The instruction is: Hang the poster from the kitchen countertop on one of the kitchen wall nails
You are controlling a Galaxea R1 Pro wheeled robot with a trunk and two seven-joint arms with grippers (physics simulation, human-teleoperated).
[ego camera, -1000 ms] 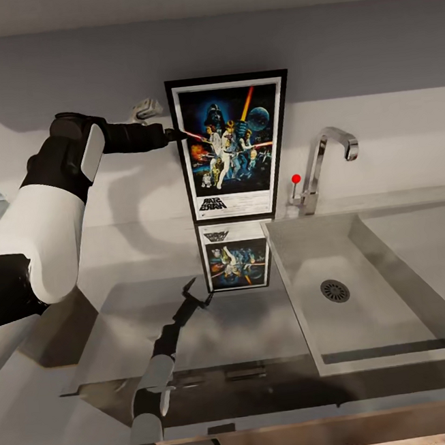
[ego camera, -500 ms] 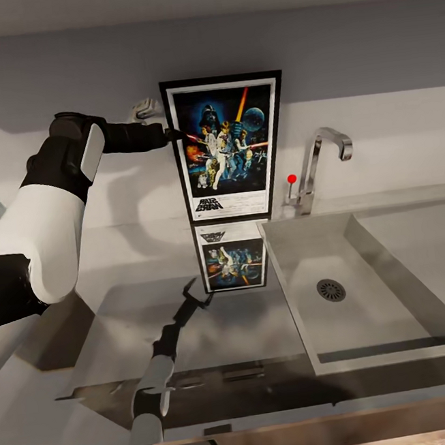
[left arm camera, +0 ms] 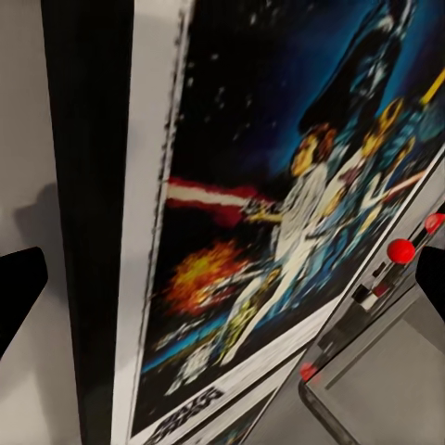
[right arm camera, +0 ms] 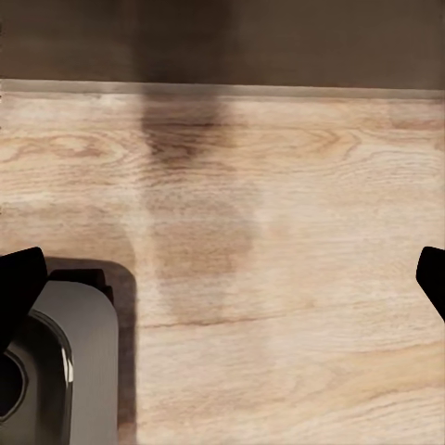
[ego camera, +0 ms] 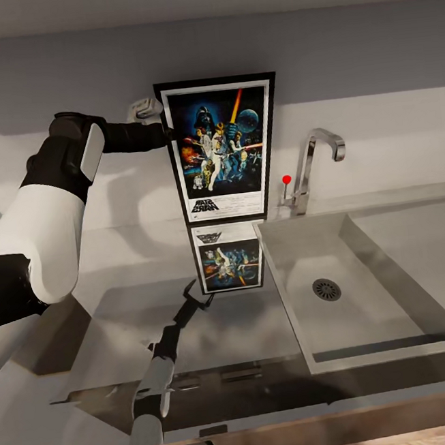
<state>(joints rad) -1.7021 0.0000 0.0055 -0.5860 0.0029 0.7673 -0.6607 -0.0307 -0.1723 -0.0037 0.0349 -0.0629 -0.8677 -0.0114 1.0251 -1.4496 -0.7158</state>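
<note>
Black left claw (ego camera: 169, 135) tips hidden behind poster (ego camera: 221, 150) edge

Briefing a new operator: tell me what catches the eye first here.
The black-framed Star Wars poster stands upright on the glossy grey countertop against the wall, mirrored in the slab. The left gripper reaches its left edge. To the right, a chrome tap with a red-knobbed lever rises behind the sunken sink.
</note>
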